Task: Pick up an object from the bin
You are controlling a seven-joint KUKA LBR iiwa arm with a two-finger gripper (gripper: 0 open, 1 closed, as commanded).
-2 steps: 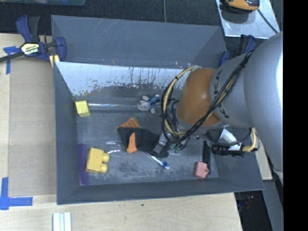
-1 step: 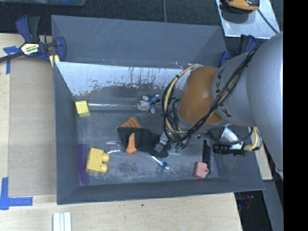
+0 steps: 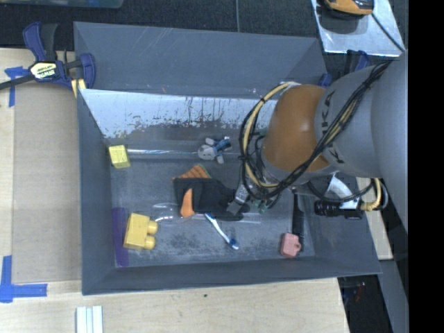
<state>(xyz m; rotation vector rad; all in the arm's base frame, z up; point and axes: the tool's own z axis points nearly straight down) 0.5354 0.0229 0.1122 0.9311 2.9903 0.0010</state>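
Beyond the grey bin (image 3: 94,220) lies a dark surface (image 3: 208,5), nearly black. A pale beige tabletop (image 3: 41,186) runs along the bin's left side, and a grey plate (image 3: 378,37) rests past its far right corner

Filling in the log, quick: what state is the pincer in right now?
Pincer: open or closed cannot be told; it sits low in the middle of the bin, at the right edge of a flat black piece.
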